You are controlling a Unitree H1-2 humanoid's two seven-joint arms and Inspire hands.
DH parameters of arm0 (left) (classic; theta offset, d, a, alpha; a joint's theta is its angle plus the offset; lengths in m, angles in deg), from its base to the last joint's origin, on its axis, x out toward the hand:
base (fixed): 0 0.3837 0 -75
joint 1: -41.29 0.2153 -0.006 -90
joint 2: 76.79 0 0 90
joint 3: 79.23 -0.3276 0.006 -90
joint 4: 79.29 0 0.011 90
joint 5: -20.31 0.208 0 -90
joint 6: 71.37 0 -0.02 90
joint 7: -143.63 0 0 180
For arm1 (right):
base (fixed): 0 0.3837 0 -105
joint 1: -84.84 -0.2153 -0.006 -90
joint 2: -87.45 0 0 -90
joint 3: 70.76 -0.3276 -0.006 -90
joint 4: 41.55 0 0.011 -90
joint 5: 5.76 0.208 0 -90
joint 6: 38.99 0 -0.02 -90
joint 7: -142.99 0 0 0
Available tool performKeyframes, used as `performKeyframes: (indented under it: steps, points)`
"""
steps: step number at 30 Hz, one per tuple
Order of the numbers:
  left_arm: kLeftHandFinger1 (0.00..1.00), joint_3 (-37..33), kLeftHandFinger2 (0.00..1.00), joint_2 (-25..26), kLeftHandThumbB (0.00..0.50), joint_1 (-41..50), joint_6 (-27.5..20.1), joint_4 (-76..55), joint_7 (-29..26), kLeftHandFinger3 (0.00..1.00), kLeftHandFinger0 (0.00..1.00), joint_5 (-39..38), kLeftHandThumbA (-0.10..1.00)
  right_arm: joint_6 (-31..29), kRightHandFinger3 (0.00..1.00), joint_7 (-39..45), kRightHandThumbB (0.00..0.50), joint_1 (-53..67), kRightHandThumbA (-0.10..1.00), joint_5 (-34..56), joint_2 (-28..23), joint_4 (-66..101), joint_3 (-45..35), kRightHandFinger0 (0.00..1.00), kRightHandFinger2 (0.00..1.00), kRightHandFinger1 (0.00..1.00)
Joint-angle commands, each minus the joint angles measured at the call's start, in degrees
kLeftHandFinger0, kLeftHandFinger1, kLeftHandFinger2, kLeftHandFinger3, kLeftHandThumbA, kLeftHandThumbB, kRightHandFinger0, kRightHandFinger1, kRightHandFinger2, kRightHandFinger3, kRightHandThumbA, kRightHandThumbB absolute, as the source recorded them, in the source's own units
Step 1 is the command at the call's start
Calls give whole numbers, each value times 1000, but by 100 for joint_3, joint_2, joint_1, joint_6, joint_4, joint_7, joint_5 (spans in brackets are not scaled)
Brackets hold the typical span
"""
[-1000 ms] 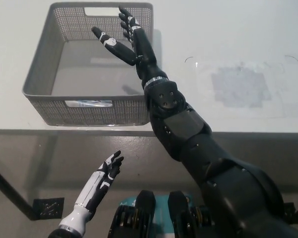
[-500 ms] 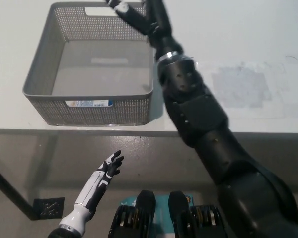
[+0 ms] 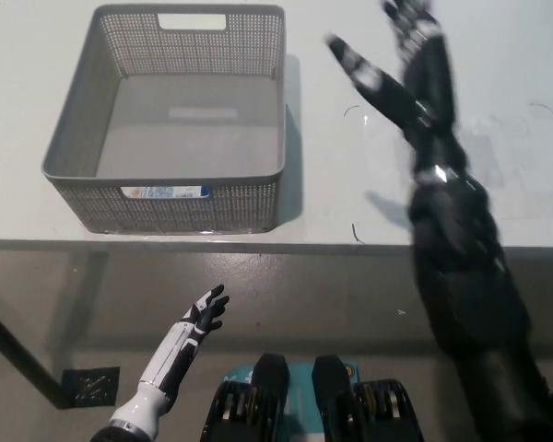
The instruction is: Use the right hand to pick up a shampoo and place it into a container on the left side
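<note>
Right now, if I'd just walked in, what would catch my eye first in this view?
Probably the long black right arm reaching up from the lower right, its right hand open and blurred above the white table. Next, the grey mesh basket at the table's left, showing a labelled thing through its near wall. The white left hand rests low, below the table edge.

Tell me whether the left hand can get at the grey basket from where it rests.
Probably not as it stands: the left hand rests open below the table edge, with the grey basket up on the tabletop above it.
</note>
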Motion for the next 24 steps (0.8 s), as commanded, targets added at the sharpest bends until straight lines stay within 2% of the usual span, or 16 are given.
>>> performKeyframes:
  steps: [1,3,5,9,12,14,16,18,21,23,24]
  points:
    - [1000,8,1000,210,107,-216,-258,-257,138,1000,1000,16,1000,402,1000,691,301,1534,935,924,-644,2507,-188,1000,1000,1000]
    - [1000,5,1000,201,107,-177,-248,-286,141,1000,1000,4,1000,276,1000,735,280,1900,977,817,-685,2401,-109,1000,1000,1000]
    - [1000,0,1000,186,105,-178,-241,-295,132,1000,1000,7,1000,249,1000,732,288,2177,991,773,-691,2287,-69,1000,1000,1000]
    - [1000,14,1000,183,94,-191,-276,-233,83,1000,1000,4,1000,87,1000,791,256,2608,1000,706,-659,1879,1,1000,1000,1000]
    - [1000,27,1000,172,90,-152,-257,-230,60,1000,1000,-15,1000,-31,1000,913,235,2920,955,853,-603,1545,-2,1000,1000,1000]
    - [1000,34,1000,161,84,-143,-268,-222,59,1000,1000,-37,1000,48,1000,954,226,3050,960,907,-572,1509,-4,1000,1000,1000]
    - [1000,43,1000,162,87,-117,-277,-219,69,1000,1000,-66,997,-82,1000,1048,195,3219,963,921,-545,1280,-4,1000,1000,1000]
    - [1000,49,1000,181,95,-131,-292,-178,56,1000,1000,-37,1000,-194,1000,1132,192,3367,953,968,-466,1030,2,1000,1000,1000]
    - [1000,58,1000,176,82,-110,-301,-174,59,1000,1000,-52,995,-186,1000,1207,163,3494,953,962,-406,964,13,1000,1000,1000]
    - [1000,66,1000,174,78,-98,-252,-180,62,1000,1000,-58,985,-150,1000,1236,139,3519,916,953,-372,920,4,1000,1000,1000]
    - [1000,67,1000,174,84,-93,-238,-191,48,1000,1000,-36,986,-121,1000,1251,145,3514,909,958,-364,910,-6,1000,1000,1000]
